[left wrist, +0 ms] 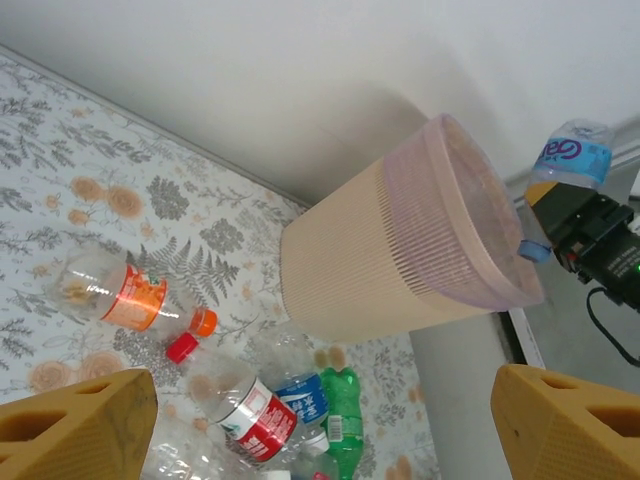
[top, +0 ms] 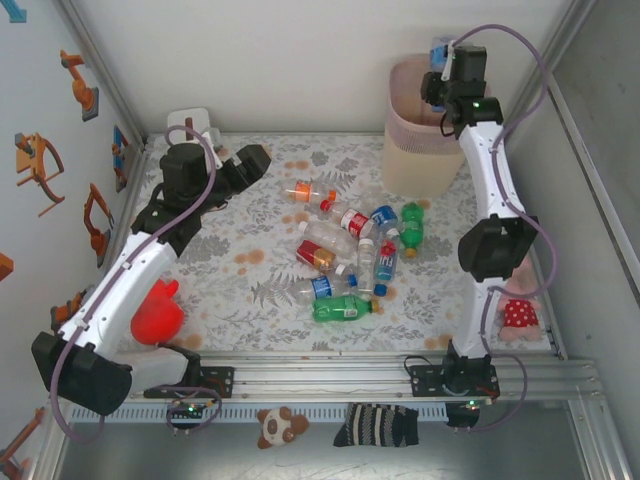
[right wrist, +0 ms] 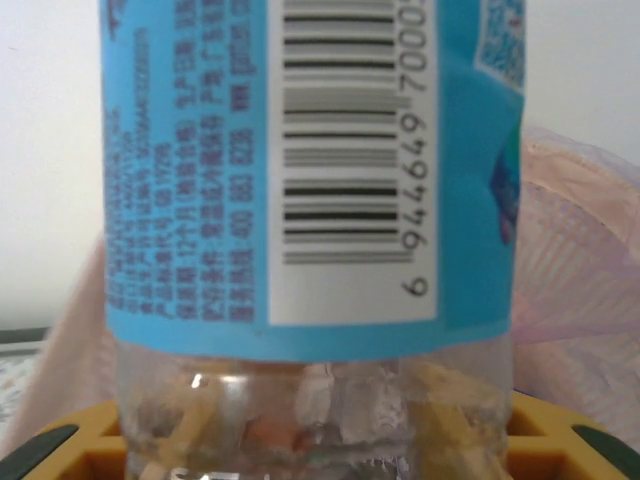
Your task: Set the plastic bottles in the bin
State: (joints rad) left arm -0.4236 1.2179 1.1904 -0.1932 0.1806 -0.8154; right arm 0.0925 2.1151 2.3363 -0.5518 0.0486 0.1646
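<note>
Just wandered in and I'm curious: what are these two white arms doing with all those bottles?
The right arm's tool holds a blue-labelled bottle up at the rim of the pink-rimmed bin, not yet dropped. The left arm's tool hangs open and empty at the far left. Roughly ten more bottles lie scattered mid-table on the floral cloth.

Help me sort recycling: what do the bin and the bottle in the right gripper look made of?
The bin looks like matte beige-pink plastic: moulded ribs, slotted rim. The bottle in the right gripper seems thin clear glossy plastic, see-through under a printed blue label.
</note>
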